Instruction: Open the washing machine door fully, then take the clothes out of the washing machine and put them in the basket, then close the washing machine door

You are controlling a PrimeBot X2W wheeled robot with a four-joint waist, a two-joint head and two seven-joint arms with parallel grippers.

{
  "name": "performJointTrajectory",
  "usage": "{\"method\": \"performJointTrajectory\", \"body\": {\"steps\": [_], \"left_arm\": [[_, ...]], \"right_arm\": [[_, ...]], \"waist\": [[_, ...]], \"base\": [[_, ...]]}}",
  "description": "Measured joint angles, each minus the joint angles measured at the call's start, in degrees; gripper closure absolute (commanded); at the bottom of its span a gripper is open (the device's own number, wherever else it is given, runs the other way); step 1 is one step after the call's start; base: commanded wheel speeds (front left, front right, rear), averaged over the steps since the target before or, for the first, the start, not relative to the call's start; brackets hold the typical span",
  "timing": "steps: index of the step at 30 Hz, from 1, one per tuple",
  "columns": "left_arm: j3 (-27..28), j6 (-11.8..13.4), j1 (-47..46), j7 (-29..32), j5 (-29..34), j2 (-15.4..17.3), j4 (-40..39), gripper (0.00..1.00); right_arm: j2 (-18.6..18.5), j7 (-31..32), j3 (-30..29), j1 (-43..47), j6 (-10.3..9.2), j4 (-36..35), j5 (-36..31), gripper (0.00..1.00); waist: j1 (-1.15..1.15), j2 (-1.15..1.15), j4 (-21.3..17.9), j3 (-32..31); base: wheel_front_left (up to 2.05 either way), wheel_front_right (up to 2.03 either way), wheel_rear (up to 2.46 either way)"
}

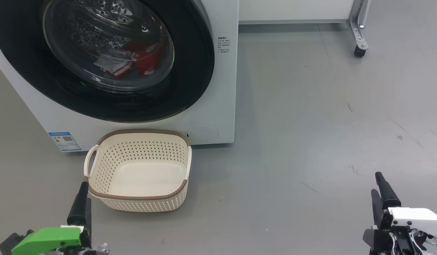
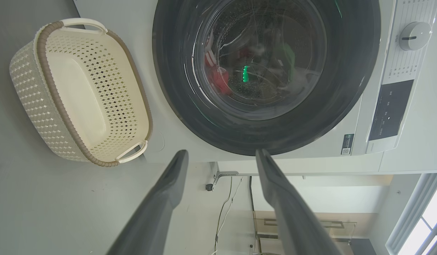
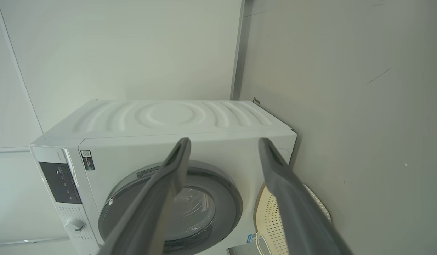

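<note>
Head view, left gripper (image 1: 82,203): dark two-finger unit under a green housing, lower left, nearest the lens. Fingers overlap from this angle, so their gap cannot be read. Tip just beside the basket's near left corner.
Head view, right gripper (image 1: 376,183): dark fingers on a white housing, lower right, over the grey floor (image 1: 310,124), well apart from the other items.
Head view, basket (image 1: 144,205): small cream perforated plastic tub with a brown woven-look rim, upright on the floor, just in front of the washing machine.
Head view, washing machine (image 1: 223,92): big white front-loader, with a blue label sticker (image 1: 64,141) low on its front.
Head view, door (image 1: 193,81): large round panel with a glossy black rim and a clear glass bowl, shut.
Head view, clothes (image 1: 147,58): red fabric with white stripes, inside the drum behind the glass.
Left wrist view: left gripper (image 2: 222,152) fingers spread wide, nothing between them. The door (image 2: 176,88) is shut and the clothes (image 2: 218,79) show red through the glass.
Right wrist view: right gripper (image 3: 223,140) fingers spread wide, nothing held. The washing machine (image 3: 169,120) and basket (image 3: 271,216) lie beyond.
</note>
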Motion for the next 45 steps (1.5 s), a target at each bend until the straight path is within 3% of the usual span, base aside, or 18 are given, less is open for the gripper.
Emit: {"method": "performJointTrajectory", "body": {"steps": [25, 45], "left_arm": [[-0.11, 0.0, 0.11, -4.08, 6.87, 0.03, -5.28, 0.0], [-1.52, 0.0, 1.38, -7.17, 26.22, 1.27, -8.28, 0.0]], "right_arm": [[-0.26, -4.22, 0.09, 0.05, 0.0, -5.68, -9.24, 0.0], [-1.59, -7.7, 3.37, 0.34, -2.05, -10.1, -29.97, 0.0]], "waist": [[0.0, 0.0, 0.24, -0.6], [0.0, 0.0, 0.47, -1.13]], "base": [[0.0, 0.0, 0.0], [0.0, 0.0, 0.0]]}}
